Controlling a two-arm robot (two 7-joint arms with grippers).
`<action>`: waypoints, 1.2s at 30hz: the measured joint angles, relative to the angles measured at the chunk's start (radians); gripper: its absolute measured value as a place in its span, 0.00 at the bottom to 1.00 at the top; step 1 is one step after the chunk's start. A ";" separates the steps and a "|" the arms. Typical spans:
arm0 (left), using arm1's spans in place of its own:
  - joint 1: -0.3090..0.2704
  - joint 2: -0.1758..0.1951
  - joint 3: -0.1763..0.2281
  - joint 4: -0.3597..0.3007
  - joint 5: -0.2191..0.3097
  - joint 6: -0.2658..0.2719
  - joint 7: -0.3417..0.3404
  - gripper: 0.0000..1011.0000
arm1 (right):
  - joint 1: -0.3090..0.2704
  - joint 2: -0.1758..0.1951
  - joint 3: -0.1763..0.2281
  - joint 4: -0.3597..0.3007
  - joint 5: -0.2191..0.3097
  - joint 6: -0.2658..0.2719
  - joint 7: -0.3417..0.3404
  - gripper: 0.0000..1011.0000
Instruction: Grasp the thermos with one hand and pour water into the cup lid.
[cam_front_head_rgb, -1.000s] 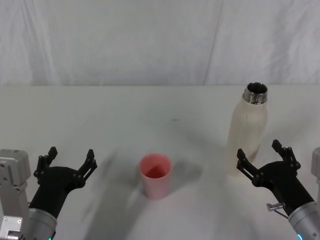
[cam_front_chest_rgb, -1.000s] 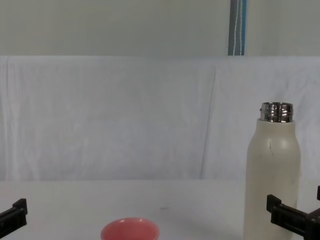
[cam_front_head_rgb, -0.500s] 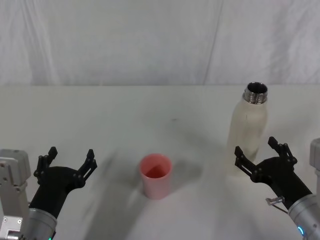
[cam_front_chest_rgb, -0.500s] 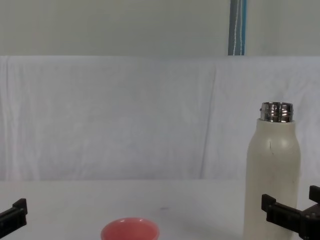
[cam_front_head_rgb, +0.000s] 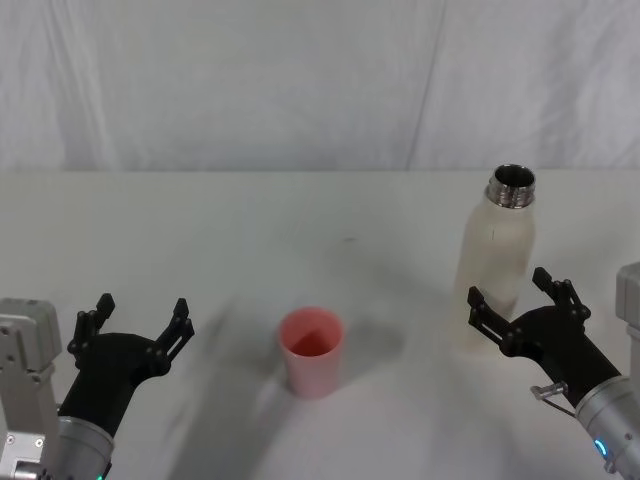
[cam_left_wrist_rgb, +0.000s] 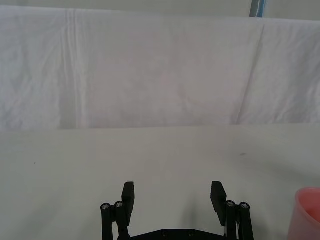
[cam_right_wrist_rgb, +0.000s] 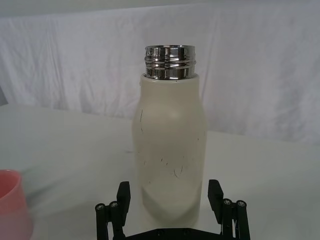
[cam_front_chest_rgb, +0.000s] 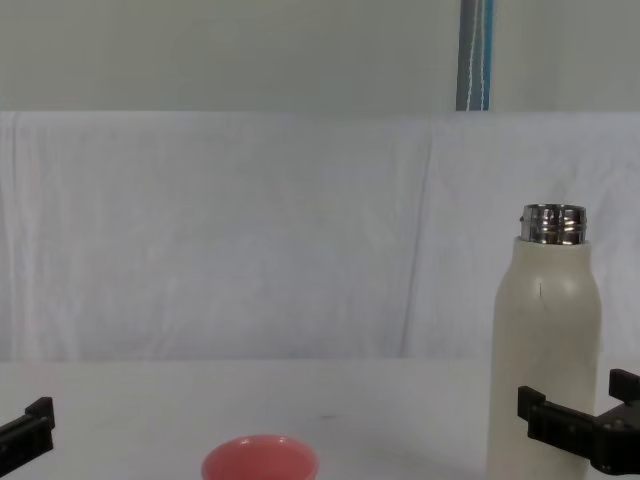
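Right hand (cam_front_head_rgb: 526, 308): lower right of the head view, fingers spread wide, holding nothing; the right wrist view shows its two fingers flanking the lower body of the bottle with a gap on each side, not touching.
Thermos (cam_front_head_rgb: 498, 258): stands upright at the right of the head view, just beyond the right hand; cream body, open steel neck at the top, cap off.
Key relation: the thermos lies straight ahead of the right hand, its long axis vertical and the finger opening level across it, so the hand looks lined up to close on the lower half of the body; I judge a short forward advance is what the grasp needs.
Nearer arm: the right one by far; the left is well apart from the bottle.
Left hand (cam_front_head_rgb: 132, 332): lower left of the head view, fingers wide, empty, idle above the bench.
Cup lid (cam_front_head_rgb: 311, 351): pink, upright, mouth open, lower centre of the head view, between the two hands and well apart from the thermos.
Bench (cam_front_head_rgb: 250, 230): flat, white, matte.
Room: a creased white cloth hangs along the back; the chest view shows a plain wall above it with a blue vertical strip (cam_front_chest_rgb: 474, 55).
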 joint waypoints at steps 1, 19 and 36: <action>0.000 0.000 0.000 0.000 0.000 0.000 0.000 0.99 | 0.004 0.000 0.000 0.004 0.002 0.000 0.003 0.99; 0.000 0.000 0.000 0.000 0.000 0.000 0.000 0.99 | 0.052 0.002 -0.010 0.057 0.027 -0.003 0.013 0.99; 0.000 0.000 0.000 0.000 0.000 0.000 0.000 0.99 | 0.097 -0.002 -0.024 0.108 0.039 -0.011 0.021 0.99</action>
